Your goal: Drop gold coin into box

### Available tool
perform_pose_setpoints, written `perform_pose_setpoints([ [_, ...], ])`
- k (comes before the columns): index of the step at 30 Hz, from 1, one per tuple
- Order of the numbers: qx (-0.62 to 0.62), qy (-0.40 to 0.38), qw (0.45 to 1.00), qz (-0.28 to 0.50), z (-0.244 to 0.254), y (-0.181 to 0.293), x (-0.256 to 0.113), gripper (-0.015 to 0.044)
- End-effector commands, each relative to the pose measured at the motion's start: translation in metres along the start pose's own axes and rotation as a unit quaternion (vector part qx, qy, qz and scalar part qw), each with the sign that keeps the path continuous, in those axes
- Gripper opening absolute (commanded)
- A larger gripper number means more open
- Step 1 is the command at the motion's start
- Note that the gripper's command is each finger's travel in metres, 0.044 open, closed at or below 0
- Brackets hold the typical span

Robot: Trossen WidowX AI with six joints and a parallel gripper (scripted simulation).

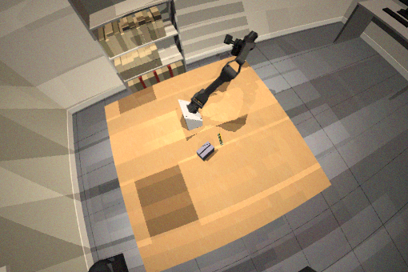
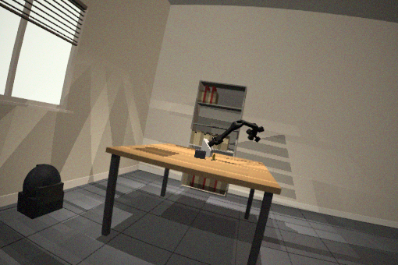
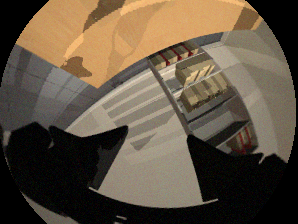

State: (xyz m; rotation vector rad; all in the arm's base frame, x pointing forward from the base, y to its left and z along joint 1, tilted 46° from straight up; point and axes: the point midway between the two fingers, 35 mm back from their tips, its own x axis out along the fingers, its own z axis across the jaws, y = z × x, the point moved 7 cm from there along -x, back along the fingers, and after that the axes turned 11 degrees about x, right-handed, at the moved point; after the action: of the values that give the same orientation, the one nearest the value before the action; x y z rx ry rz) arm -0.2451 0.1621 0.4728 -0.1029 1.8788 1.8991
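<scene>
The gold coin (image 1: 220, 138) (image 2: 214, 156) stands on edge in its small dark-green holder on the table. The closed grey box (image 1: 206, 151) (image 2: 200, 154) stands close beside the holder, left of it in the top and exterior views, and a dark slot line runs across its lid in the top view. My gripper (image 3: 158, 133) is open and empty, with a wide gap between its dark fingertips. It is raised well above the table and far from the coin and the box. Neither shows in the wrist view, where the fingers point toward the wall and shelf.
The arm's white base mount (image 1: 194, 120) (image 2: 207, 146) stands on the wooden table (image 1: 258, 168) (image 2: 236, 173), behind the box and holder in the exterior view. A bookshelf (image 1: 146, 52) (image 2: 223, 105) (image 3: 207, 112) stands beyond the table, against the wall.
</scene>
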Motion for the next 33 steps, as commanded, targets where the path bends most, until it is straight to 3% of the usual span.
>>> perform_pose_setpoints([
  [1, -0.002, -0.003, 1.0, -0.002, 0.002, -0.001, 0.0, 0.0374],
  [9, -0.078, -0.106, 0.987, -0.092, 0.094, -0.062, -0.02, 0.0164],
  [21, -0.138, -0.199, 0.938, -0.248, 0.187, -0.179, -0.111, 0.0161],
  [33, -0.143, -0.204, 0.899, -0.36, 0.186, -0.306, -0.232, 0.0161],
])
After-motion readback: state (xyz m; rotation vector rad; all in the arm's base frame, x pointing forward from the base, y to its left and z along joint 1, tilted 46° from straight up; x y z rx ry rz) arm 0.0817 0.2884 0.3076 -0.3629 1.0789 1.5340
